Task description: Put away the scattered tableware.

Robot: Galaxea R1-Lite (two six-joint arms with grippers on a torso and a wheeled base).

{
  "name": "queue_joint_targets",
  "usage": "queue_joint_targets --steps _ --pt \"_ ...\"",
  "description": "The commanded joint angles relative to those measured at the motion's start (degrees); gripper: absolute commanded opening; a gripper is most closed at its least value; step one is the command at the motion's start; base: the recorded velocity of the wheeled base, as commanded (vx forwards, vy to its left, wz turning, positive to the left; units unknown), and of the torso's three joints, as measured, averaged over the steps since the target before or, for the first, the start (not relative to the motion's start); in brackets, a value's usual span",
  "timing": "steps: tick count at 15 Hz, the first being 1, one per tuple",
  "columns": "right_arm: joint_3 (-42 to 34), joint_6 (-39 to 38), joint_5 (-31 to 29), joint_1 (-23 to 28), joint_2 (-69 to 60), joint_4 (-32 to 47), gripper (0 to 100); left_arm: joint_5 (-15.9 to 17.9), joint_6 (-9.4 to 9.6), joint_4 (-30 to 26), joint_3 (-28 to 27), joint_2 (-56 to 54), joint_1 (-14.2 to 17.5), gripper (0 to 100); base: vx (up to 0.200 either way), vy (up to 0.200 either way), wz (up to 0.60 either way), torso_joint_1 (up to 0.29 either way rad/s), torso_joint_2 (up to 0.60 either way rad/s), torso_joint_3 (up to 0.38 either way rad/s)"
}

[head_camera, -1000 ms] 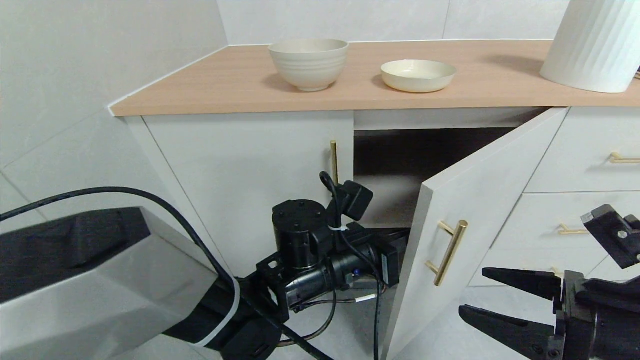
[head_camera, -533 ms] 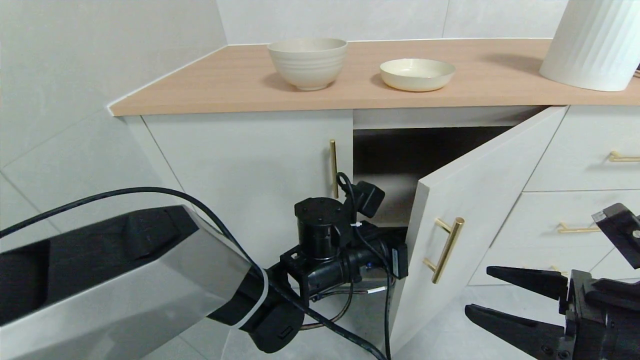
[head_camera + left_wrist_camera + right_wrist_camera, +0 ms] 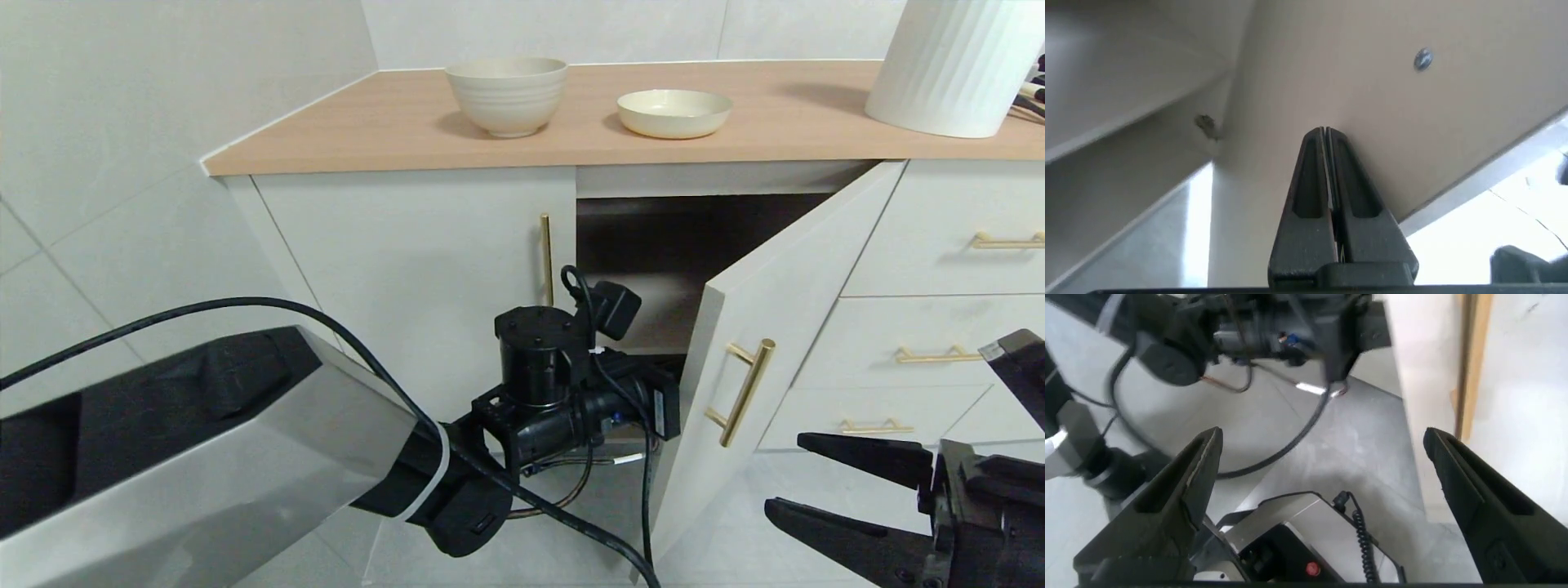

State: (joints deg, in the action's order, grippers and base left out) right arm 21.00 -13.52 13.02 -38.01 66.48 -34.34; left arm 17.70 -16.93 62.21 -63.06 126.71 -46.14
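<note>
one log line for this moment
left gripper shut, behind door | right gripper open, low by door | door ajar | bowl, dish on counter

No legible text, labels or numbers, none on cabinet door [image 3: 816, 278], bowl [image 3: 506, 94], countertop [image 3: 367, 131] — all plain.

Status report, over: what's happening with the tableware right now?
Left gripper shut, tucked behind the open cabinet door. Right gripper open, empty, low outside the door. Bowl and dish on the countertop, neither held.
</note>
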Motion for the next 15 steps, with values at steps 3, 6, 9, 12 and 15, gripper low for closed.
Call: queue_joint_targets --steps 3,6,9,12,15 --pt "0.1 0.0 0.8 -3.3 -1.2 -0.2 100 -0.3 -0.03 0.3 -0.2 -0.1 -2.6 0 0.0 0.0 0.0 0.0 0.0 0.0" --pt "0.1 0.0 1.7 -6.4 -2.7 -0.1 100 -0.5 -0.03 0.5 0.0 -0.1 -5.3 0 0.0 0.0 0.0 0.0 0.0 0.0" --pt "0.1 0.2 2.2 -6.7 -4.4 -0.1 100 -0.6 -0.03 0.5 0.1 0.7 -11.5 0 0.0 0.0 0.0 0.0 0.0 0.0" --pt "-0.3 0.2 7.5 -6.8 -7.1 0.1 100 -2.2 0.15 3.9 4.1 -0.4 -15.3 0 0.0 0.0 0.0 0.0 0.0 0.0" --pt "-0.2 0.2 7.4 -6.7 -6.6 0.1 100 -2.5 0.15 4.7 5.4 -3.2 -13.4 0 0.0 0.0 0.0 0.0 0.0 0.0"
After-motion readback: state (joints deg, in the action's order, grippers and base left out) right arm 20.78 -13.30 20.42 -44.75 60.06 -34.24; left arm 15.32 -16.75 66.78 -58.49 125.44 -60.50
